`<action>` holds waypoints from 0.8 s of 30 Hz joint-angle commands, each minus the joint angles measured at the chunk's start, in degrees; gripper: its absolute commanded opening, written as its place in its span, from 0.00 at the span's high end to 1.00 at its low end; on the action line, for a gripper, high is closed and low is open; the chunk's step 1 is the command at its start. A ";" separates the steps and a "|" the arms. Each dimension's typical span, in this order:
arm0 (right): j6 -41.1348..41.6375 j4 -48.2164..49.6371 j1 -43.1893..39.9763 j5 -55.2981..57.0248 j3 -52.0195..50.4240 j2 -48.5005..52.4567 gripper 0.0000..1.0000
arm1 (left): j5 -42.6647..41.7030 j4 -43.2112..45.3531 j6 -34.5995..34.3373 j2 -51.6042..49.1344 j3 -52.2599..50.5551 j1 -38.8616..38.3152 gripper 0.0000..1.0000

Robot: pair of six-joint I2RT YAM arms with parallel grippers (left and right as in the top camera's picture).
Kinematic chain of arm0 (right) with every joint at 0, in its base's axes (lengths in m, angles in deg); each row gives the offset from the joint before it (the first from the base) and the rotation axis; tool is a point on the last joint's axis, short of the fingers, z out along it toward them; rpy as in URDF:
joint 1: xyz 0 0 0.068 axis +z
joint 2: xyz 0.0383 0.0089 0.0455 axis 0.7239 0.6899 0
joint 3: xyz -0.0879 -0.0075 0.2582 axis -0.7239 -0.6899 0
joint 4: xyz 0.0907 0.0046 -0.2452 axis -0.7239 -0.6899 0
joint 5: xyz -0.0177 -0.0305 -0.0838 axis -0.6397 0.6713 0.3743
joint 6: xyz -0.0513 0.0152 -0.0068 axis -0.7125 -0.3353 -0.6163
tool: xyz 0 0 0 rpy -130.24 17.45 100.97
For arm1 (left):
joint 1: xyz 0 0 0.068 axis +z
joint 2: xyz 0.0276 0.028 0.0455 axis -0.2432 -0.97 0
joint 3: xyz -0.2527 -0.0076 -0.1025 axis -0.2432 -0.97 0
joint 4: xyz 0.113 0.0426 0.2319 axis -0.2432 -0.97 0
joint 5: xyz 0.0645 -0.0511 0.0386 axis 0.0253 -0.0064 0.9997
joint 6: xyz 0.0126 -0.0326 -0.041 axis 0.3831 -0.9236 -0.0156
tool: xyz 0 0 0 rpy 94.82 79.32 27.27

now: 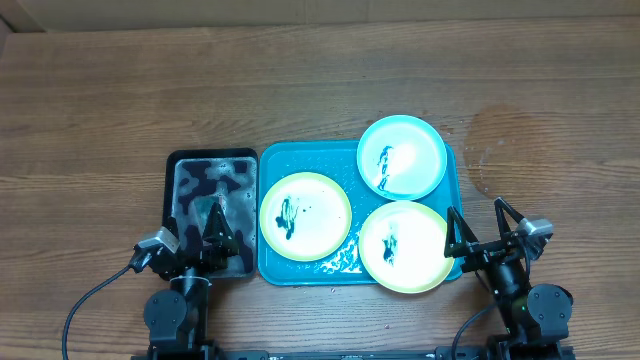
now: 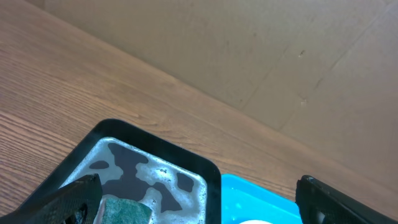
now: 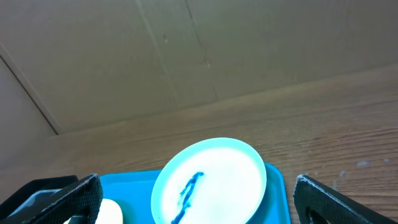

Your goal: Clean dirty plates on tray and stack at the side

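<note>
The left gripper (image 1: pixel 200 240) and the right gripper (image 1: pixel 477 228) are seen spread wide at the table's (image 1: pixel 100 120) near edge, with nothing held. On the tray (image 1: pixel 340 165), the light blue plate (image 1: pixel 402 157) is laid at the far right corner, the yellow-green plate (image 1: pixel 403 246) at the near right corner, and the second yellow-green plate (image 1: pixel 305 215) by the left edge. The black tray (image 1: pixel 175 165) is set just beside the tray's left edge.

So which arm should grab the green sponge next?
Left, probably. The left end effector, open, hangs right over the black tray, with the green sponge right by it. The right end effector sits across the blue tray, beside a yellow-green plate.
</note>
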State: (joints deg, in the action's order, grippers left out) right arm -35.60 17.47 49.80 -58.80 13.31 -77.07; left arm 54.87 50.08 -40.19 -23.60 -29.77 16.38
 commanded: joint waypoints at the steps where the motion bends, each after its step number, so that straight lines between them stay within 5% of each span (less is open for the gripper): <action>1: -0.17 0.39 -0.17 0.31 -0.61 -0.68 0.00 | -0.70 0.07 1.33 0.39 -0.20 0.31 0.00; 14: -0.15 -1.20 -0.17 -1.36 0.33 2.03 0.00 | -0.70 0.07 1.33 0.39 -0.20 0.31 0.00; 24: -0.15 -20.35 -0.17 -6.40 21.40 17.16 0.00 | -0.70 0.07 1.31 0.39 -0.20 0.31 0.00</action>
State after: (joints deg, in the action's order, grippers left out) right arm -35.60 -1.02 49.78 -61.49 26.06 -64.31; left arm 54.84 50.08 -40.19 -23.60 -29.77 16.38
